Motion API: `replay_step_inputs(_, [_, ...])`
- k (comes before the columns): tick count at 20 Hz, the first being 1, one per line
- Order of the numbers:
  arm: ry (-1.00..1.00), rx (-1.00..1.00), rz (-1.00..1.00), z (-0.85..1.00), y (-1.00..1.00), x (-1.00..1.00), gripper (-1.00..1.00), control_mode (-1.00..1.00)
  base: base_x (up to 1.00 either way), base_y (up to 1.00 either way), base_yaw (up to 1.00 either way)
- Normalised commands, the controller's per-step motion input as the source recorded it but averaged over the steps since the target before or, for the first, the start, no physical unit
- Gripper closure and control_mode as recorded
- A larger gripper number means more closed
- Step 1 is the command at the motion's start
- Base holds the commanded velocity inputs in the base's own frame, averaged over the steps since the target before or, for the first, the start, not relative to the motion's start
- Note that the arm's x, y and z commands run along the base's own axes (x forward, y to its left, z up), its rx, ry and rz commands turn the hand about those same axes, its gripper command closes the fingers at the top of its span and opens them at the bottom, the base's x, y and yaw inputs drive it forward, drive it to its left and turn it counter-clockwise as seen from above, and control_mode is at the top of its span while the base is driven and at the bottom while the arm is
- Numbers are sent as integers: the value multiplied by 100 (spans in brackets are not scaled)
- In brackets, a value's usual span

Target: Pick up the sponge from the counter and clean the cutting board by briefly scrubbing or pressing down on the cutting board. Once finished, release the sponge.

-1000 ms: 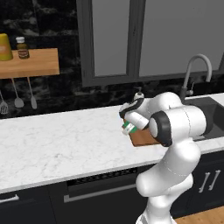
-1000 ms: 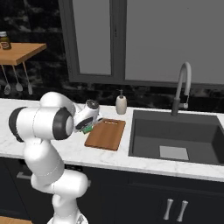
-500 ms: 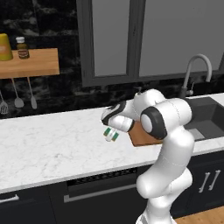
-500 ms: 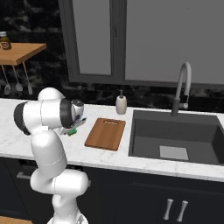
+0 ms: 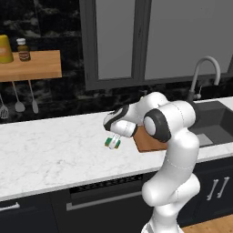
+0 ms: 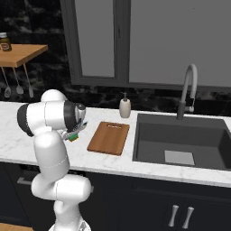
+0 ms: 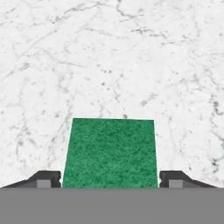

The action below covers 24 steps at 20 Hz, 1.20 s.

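The sponge [image 7: 111,153] shows its green top between my two fingertips, with a thin sliver of space on each side. My gripper [image 7: 110,179] stands open around it, pointing down at the white marble counter [image 7: 109,57]. In the left base view the gripper [image 5: 113,139] hangs just above the counter [image 5: 50,150], with the green and yellow sponge [image 5: 112,143] at its tips, left of the brown cutting board [image 5: 148,142]. From the right, the sponge [image 6: 74,134] sits by the hand, apart from the cutting board [image 6: 108,137].
A sink [image 6: 180,144] with a curved tap [image 6: 188,85] lies right of the board. A soap bottle [image 6: 125,107] stands behind the board. A wooden wall shelf [image 5: 29,66] with utensils hanging under it is at the far left.
The arm swung left from over the cutting board to over the bare counter, carrying the sponge. The jaws have since spread off the sponge's sides.
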Motion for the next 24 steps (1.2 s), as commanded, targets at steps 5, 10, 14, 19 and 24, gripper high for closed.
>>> replay_step_inputs(5, [-2, 0, 5, 9, 0, -8, -100, -100, 0, 0, 0])
replay_step_inputs(10, [-8, 8, 4, 82, 0, -56, -100, -100, 0, 0, 0])
replay_step_inputs(14, [0, 28, 0, 100, 0, -69, -100, -100, 0, 0, 0])
replay_step_inputs(19, [2, 23, -2, 97, 0, -90, -100, -100, 0, 0, 0])
replay_step_inputs(24, [8, 17, -5, 88, -5, -100, -100, -100, 0, 0, 0])
